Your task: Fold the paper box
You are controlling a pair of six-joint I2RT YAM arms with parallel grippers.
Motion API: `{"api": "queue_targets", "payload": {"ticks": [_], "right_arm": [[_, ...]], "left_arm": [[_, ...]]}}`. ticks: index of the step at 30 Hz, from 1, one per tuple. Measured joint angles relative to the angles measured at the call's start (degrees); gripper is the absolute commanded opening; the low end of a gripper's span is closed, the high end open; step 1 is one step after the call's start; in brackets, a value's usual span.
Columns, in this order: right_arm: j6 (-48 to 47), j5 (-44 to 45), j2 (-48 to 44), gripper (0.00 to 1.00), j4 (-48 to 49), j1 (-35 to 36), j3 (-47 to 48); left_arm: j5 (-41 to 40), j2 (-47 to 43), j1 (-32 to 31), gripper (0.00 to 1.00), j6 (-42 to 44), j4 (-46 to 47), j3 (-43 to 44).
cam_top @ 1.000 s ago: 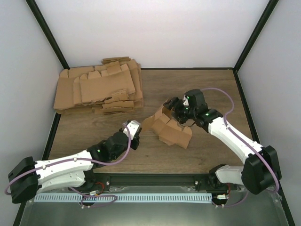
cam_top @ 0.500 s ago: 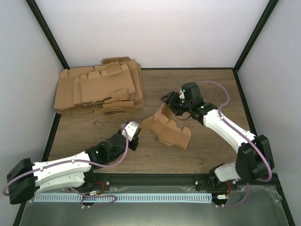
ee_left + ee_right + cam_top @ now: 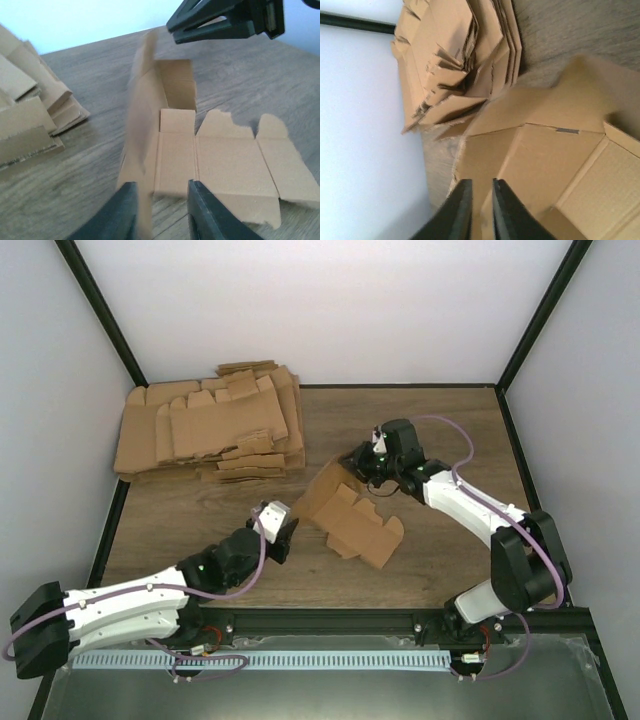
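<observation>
**Paper box (image 3: 345, 518) mid-surface, right arm nearer**

Its long axis runs diagonally, far-left to near-right, across the surface (image 3: 450, 560). The right fingers (image 3: 506, 212), nearly closed, sit at its raised far flap; whether they pinch it I cannot tell. The left fingers (image 3: 207, 210), slightly parted and clamping nothing, face its near-left side, arm stretched low.

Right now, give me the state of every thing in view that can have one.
paper box: mostly flat and open, one panel raised, not yet folded into a carton.
pile of cardboard blanks: flat, stacked untidily, no gripper on it.
left gripper: jaws apart at the box's near edge, nothing clamped.
right gripper: jaws nearly together at the box's raised panel; whether it grips cannot be told.
</observation>
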Motion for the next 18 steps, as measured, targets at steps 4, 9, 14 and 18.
{"api": "queue_targets", "payload": {"ticks": [4,9,14,18], "right_arm": [[-0.1,-1.6,0.0,0.01,2.2,0.0,-3.3],[0.0,-3.2,-0.8,0.01,5.0,0.0,-8.4],[-0.6,-4.5,-4.3,0.03,8.9,0.0,-14.6],[-2.9,-4.8,-7.2,0.23,10.6,0.0,-17.5]], "left_arm": [[1.3,-1.2,0.0,0.62,-2.0,-0.5,-0.1],[1.8,-3.4,0.0,1.00,-7.4,-4.4,1.9],[-2.3,-9.5,0.4,1.00,-16.5,-10.6,7.5],[-3.4,-12.1,4.2,1.00,-22.4,-16.0,12.5]]}}
